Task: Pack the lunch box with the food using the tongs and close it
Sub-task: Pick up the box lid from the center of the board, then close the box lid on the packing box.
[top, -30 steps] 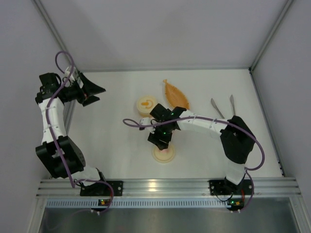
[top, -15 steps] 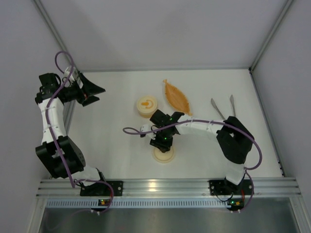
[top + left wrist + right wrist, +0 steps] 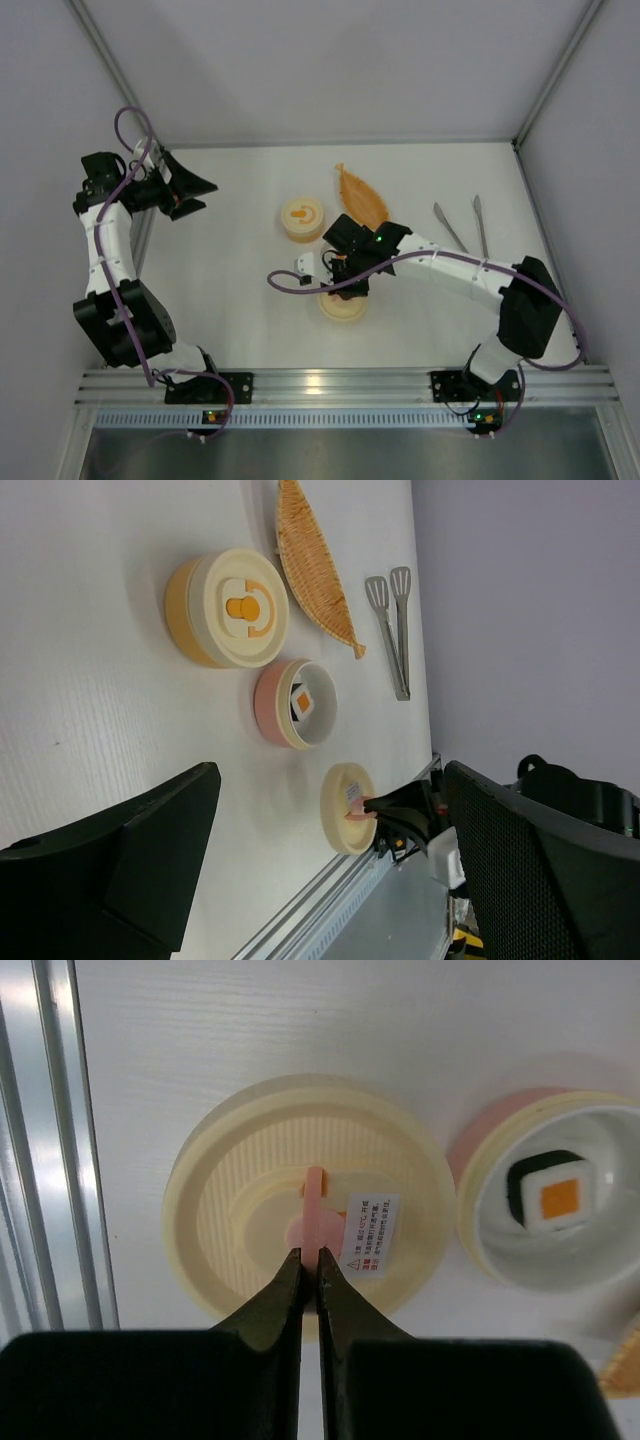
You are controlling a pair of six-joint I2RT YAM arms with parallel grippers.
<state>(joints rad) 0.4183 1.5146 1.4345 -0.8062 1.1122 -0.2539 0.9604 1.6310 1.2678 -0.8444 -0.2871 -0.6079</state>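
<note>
Nearest the arms, the right claw [image 3: 309, 1260] is clenching shut at the pink tab [image 3: 314, 1185] of the lid [image 3: 230, 1160]. I think it should be pinching that tab squarely, then lifting straight up. Just beyond, the roll [image 3: 560, 1198] is sitting in the pink bowl [image 3: 478, 1140]. The tongs [image 3: 448, 225] are lying far right. The left claw [image 3: 197, 195] is hanging wide open. The white tabletop [image 3: 230, 290] is sitting between grey walls [image 3: 320, 70].

On the white worktop [image 3: 100, 680] stood a lidded yellow tub [image 3: 228, 608], with a woven boat dish [image 3: 312, 565] just beyond it and tongs [image 3: 393, 630] lying apart from the dish. A pink bowl [image 3: 272, 695] held the roll [image 3: 303, 702]. Nearby hung a cream lid [image 3: 345, 790], the right jaws touching its pink tab [image 3: 356, 810]. The left jaws gaped wide, empty.
</note>
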